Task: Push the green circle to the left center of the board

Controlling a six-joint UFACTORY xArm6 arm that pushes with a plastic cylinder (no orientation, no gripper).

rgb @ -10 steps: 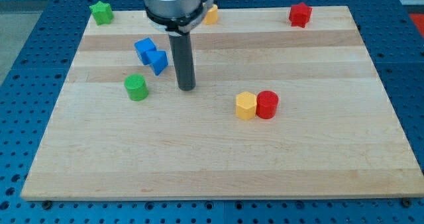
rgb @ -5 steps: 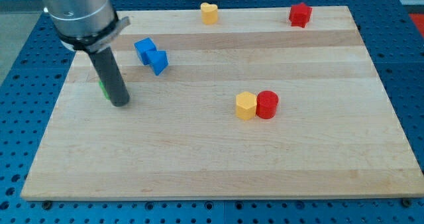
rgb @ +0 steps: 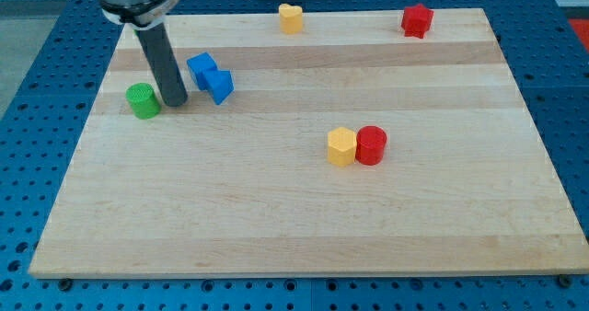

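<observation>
The green circle (rgb: 142, 100) lies near the board's left edge, a little above mid-height. My tip (rgb: 174, 101) rests on the board just to its right, close to it, between the circle and two blue blocks (rgb: 211, 76) that touch each other. I cannot tell whether the tip touches the circle. The rod rises from the tip toward the view's top left.
A yellow block (rgb: 291, 17) and a red block (rgb: 417, 20) sit at the board's top edge. A yellow hexagonal block (rgb: 341, 147) and a red round block (rgb: 372, 145) touch each other right of centre. The board's left edge (rgb: 81, 145) is near the circle.
The green circle has been pushed left, from beside the blue blocks to near the left edge. My tip swept left and down past it, then came back up to the circle's right side.
</observation>
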